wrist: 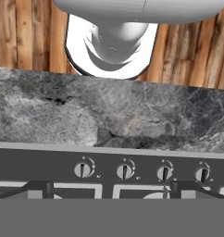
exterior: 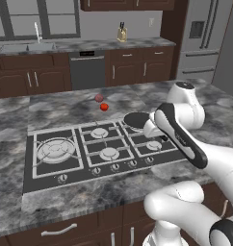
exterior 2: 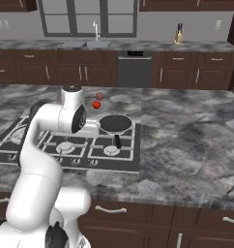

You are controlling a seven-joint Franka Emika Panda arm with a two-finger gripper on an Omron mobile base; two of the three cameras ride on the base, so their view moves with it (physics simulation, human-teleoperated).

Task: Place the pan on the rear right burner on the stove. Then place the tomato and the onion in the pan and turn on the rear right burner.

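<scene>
On the grey marble island we see the stove (exterior: pixel 65 166) with the pan (exterior 2: pixel 115 124) sitting on its rear right burner, and the tomato (exterior: pixel 104 106) and onion (exterior: pixel 98 98) lying on the counter (exterior 2: pixel 186 131) just behind. Dark wood cabinets (exterior 2: pixel 56 72), a sink (exterior 2: pixel 87 43) and a dishwasher (exterior: pixel 87 69) line the far wall. Our gripper's fingers show in the hand view, spread wide.

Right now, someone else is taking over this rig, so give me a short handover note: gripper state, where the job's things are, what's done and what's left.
Gripper: open, holding nothing; the hand view looks down on the knobs.
Pan: already sitting on the rear right burner of the stove, handle toward the knob edge.
Tomato and onion: close together on the counter behind the stove, not in the pan.
Done: pan placement.
Left: put tomato and onion in the pan, then turn on the rear right burner.
</scene>
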